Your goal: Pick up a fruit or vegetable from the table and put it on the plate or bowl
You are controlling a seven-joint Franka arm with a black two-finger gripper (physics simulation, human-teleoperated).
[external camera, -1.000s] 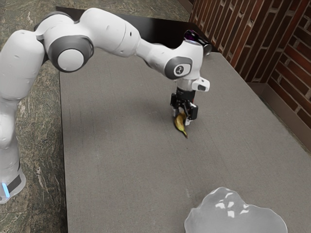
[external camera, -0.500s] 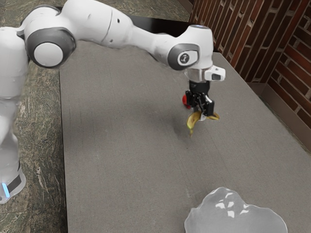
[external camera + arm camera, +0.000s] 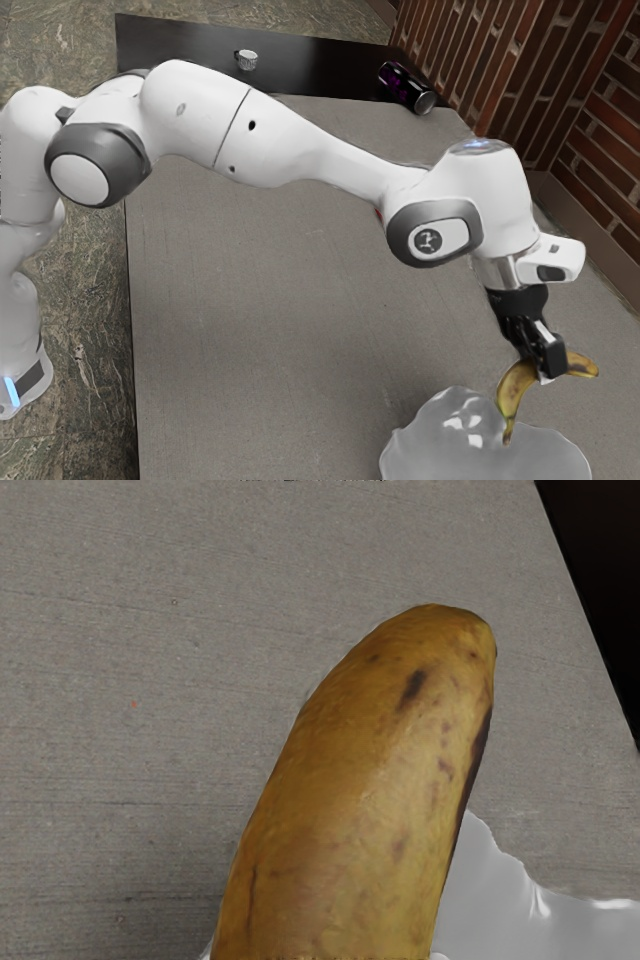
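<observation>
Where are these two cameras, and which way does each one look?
Exterior view: beside the table, looking across and down at it; the white arm and its hand show, gripping a banana.
Wrist view: on the hand, looking down past the banana at the table.
Shared: the banana, the table and the white bowl.

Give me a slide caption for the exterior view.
The arm's hand holds a spotted banana just above the white bowl on the gray table.
</observation>
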